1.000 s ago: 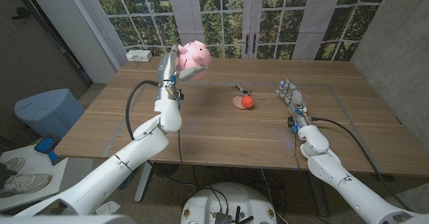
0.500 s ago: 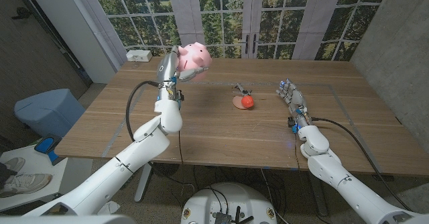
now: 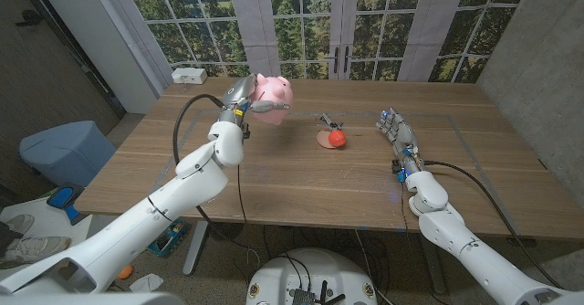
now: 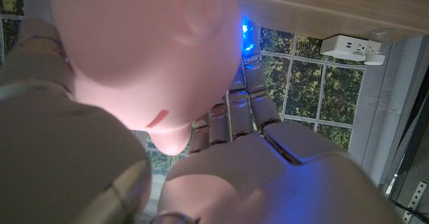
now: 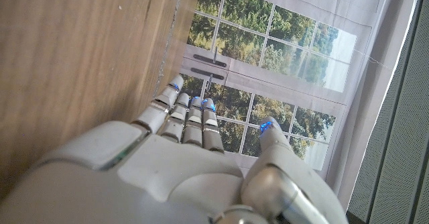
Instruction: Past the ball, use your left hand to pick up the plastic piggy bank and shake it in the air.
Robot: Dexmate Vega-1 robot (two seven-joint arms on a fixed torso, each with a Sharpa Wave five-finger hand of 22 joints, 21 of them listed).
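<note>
My left hand point(image 3: 243, 99) holds the pink plastic piggy bank point(image 3: 272, 92) up in the air above the table's far left part. In the left wrist view the piggy bank point(image 4: 151, 56) sits close against my left hand point(image 4: 268, 163), its fingers wrapped around it. A small red-orange ball point(image 3: 337, 138) lies on a round pink disc near the table's middle, to the right of the held bank. My right hand point(image 3: 399, 133) hovers above the table at the right, fingers straight and together, holding nothing; the right wrist view shows the right hand point(image 5: 188, 157) beside the wood.
A small dark metal object point(image 3: 325, 120) lies just behind the ball. A white power strip point(image 3: 190, 75) sits at the table's far left corner. Windows run behind the wooden table point(image 3: 301, 182). A blue bin point(image 3: 66, 150) stands on the floor at the left.
My left hand has dropped and swung right with the piggy bank, which now sits lower and nearer the table's middle. The right hand and the ball have not moved.
</note>
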